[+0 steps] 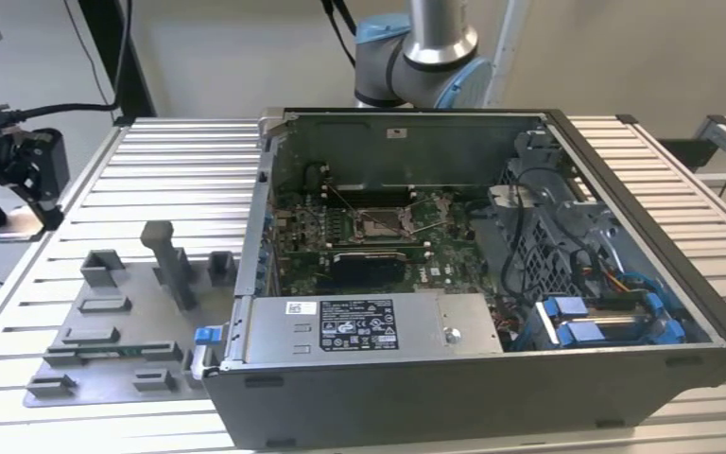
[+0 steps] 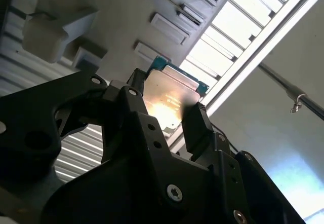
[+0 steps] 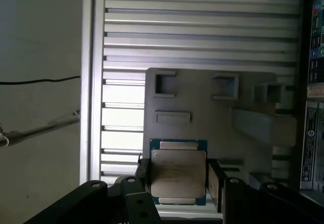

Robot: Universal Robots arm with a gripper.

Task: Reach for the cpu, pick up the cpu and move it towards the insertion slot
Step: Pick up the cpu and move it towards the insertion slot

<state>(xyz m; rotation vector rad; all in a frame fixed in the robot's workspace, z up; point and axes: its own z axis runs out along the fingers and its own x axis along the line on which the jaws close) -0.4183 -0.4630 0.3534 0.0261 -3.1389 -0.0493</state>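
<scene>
Starting with the first wrist view, we see the gripper clamped on the cpu. Its two black fingers press the chip's opposite sides, so the jaws stand narrow. The cpu shows its silvery face (a green rim peeks out around it) in front of the grey fixture plate. That plate lies on the ribbed metal table, and we cannot tell here whether chip and plate touch. An edge of the computer case shows beside the plate.

In the second wrist view the cpu catches a bright glare between the fingers, with the plate's raised blocks beyond it.

In the exterior view the open computer case sits on the table, and the insertion slot lies on the green motherboard inside it. The fixture plate lies beside the case, toward the exterior view's left. Another arm rises behind the case, and the black gripper hangs at the far left above the table's edge, well apart from the slot.
</scene>
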